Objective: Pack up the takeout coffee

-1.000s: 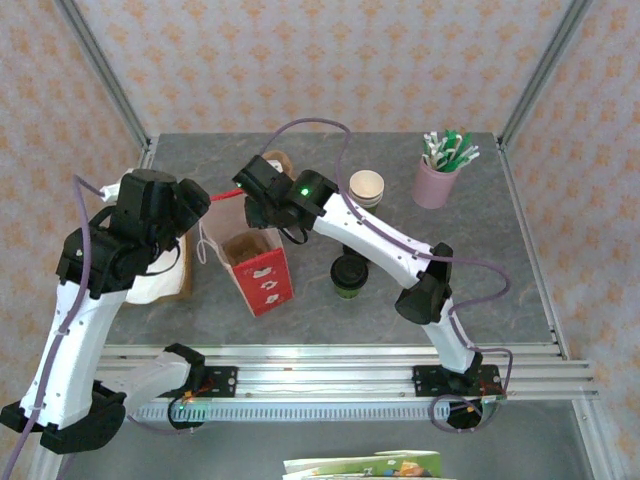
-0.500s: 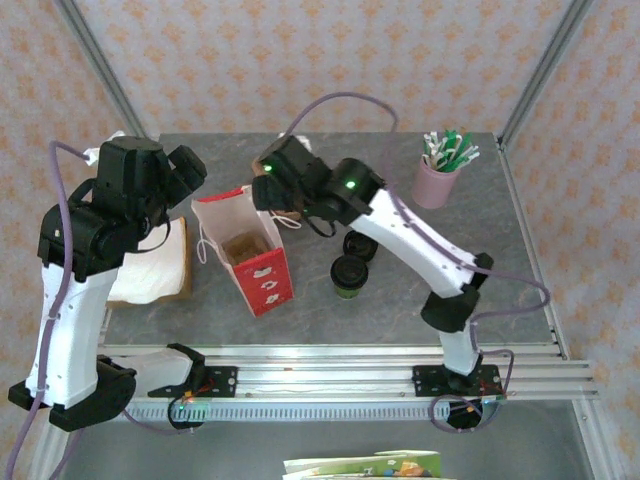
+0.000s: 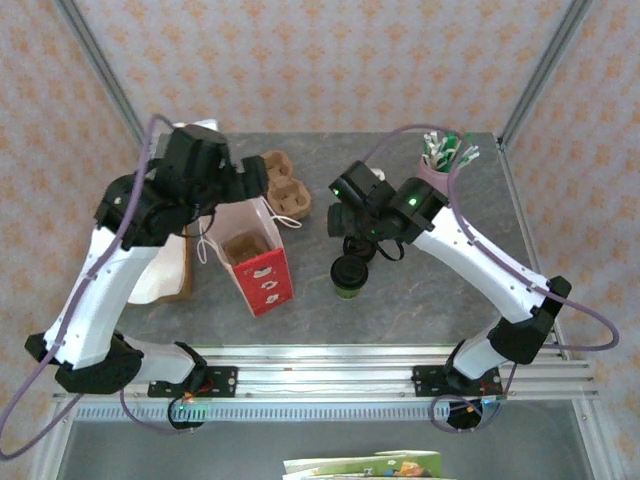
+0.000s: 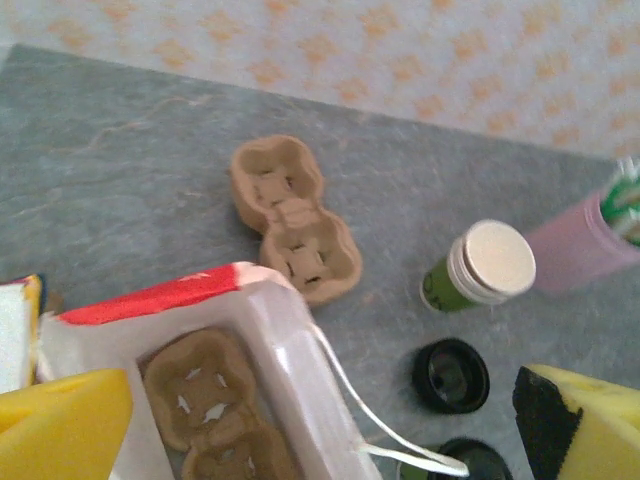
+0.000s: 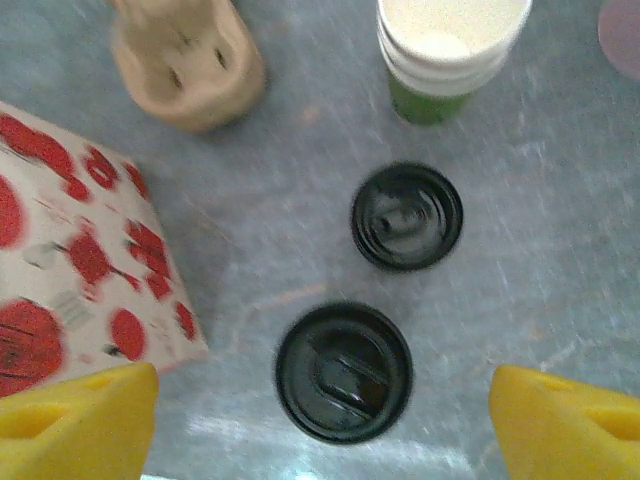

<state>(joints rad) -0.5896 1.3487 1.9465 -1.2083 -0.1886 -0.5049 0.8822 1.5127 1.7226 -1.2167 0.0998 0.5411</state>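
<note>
takeout coffee (image 5: 343, 372) upright, centred between spread right fingers (image 5: 78, 418), untouched

Takeout coffee (image 3: 349, 275) right of bag (image 3: 268, 283); loose lid (image 5: 407, 216) behind it.

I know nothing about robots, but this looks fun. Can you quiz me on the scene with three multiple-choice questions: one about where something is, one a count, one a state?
1. Where is the takeout coffee?
A) on the table beside the bag
B) inside the bag
C) gripped in an end effector

2. How many cardboard cup carriers are there?
A) one
B) two
C) four

3. The right end effector is:
A) shut on the coffee
B) shut on the bag
C) open, holding nothing

Answers:
1 A: it stands on the grey tabletop next to the bag.
2 B: one lies on the table, another inside the bag.
3 C: its yellow fingers stand wide apart above the coffee.
</note>
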